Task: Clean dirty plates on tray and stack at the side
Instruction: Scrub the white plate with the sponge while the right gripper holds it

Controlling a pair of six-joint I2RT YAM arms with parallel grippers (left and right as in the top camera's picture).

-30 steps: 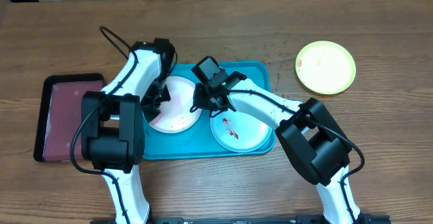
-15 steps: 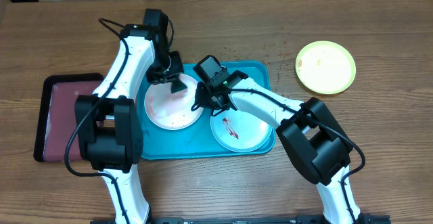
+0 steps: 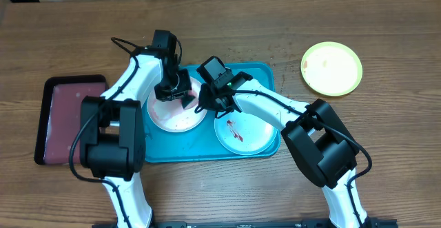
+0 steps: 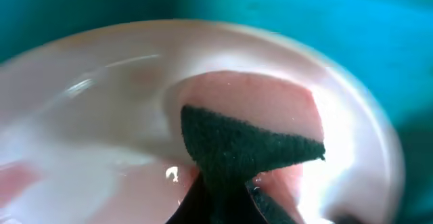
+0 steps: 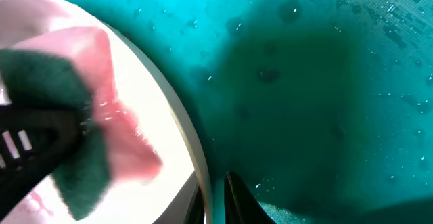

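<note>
Overhead, the left gripper (image 3: 178, 94) has come back from its reach toward the far edge of the desk half a second ago. It now sits lower over the far right part of the white plate (image 3: 172, 114). A second ago it was at that plate's left side. The right gripper (image 3: 205, 104) has not moved, nor have the plates.

The left jaws are clamped on a sponge (image 4: 252, 143), its dark green face and pink body pressed onto the wet white plate just ahead of the fingertips. The right jaws pinch the white plate's right rim, one finger on each side of it, with the sponge just beyond on the plate's surface.

The white plate lies in the left half of the turquoise tray (image 3: 263, 73), which sits mid-desk. The mint plate (image 3: 251, 137), marked with a red smear, lies in the tray's right half, close beside the white one. The yellow-green plate (image 3: 332, 67) rests on the bare desk toward the far right corner, well apart from the tray. A maroon tray (image 3: 69, 118) lies near the left edge.
</note>
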